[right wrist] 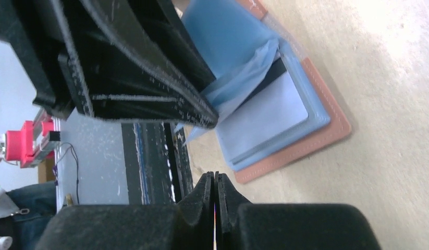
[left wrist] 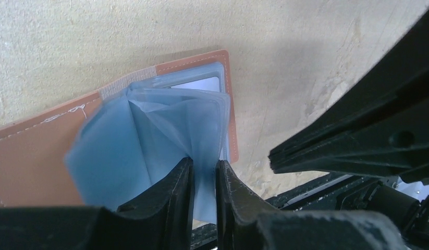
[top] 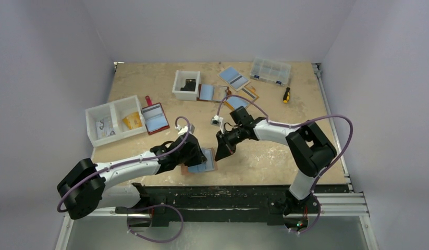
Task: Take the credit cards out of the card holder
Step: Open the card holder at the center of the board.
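Tan card holder (left wrist: 35,151), blue sleeve (left wrist: 144,135) in left gripper (left wrist: 204,169)

The slim tan-brown leather card holder (top: 201,170) near the table's (top: 264,156) near edge lies mostly hidden under the left gripper (top: 197,156) from above, runs off the left wrist view's left edge, and its pale card (left wrist: 194,83) shows only partly behind blurred translucent blue plastic sleeves (left wrist: 123,151).

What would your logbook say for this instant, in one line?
card holder: lying open | left jaws: shut on blue sleeve | right jaws: shut, empty, beside holder | card: in sleeve
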Robot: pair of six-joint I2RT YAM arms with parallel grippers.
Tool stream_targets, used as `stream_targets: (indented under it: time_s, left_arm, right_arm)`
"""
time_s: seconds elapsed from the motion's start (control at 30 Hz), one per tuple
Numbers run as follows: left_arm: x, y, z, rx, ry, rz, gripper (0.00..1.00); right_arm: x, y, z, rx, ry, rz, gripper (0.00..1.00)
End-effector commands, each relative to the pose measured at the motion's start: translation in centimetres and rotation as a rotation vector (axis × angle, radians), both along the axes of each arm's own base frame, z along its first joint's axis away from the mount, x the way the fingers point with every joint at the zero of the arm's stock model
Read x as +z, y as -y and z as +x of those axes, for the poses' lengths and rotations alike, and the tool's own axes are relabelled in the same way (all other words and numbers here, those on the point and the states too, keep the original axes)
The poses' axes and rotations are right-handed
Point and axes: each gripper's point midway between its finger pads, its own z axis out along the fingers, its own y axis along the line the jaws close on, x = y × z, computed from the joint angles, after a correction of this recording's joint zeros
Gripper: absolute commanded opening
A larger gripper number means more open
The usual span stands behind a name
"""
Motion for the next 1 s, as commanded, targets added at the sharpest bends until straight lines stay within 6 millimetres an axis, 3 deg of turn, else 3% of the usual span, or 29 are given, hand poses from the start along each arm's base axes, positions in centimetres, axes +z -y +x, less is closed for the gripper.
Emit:
stream_targets:
  time_s: [0.0, 0.2, 0.53, 0.73, 0.97]
  left_arm:
    - [1.5, 1.0, 0.3, -0.004, 0.043, -0.117, 0.0]
    - [2.0, 1.6, 0.1, -0.018, 0.047, -0.165, 0.0]
    - [2.6, 3.0, 0.5, -0.019, 0.05, -0.236, 0.01]
    - [0.6, 0.7, -0.5, 0.032, -0.019, -0.146, 0.26]
    - [0.4, -1.1, -1.1, 0.076, -0.029, -0.119, 0.39]
  right_arm:
    - [1.5, -3.0, 1.3, -0.032, -0.031, 0.029, 0.04]
    - [0.1, -4.7, 0.8, -0.023, -0.13, 0.006, 0.01]
    - [-1.3, -4.7, 1.5, -0.075, -0.136, -0.04, 0.03]
    - [-3.4, -4.3, 2.1, -0.126, -0.132, -0.11, 0.04]
    - [-3.9, -4.4, 1.8, -0.116, -0.146, -0.122, 0.04]
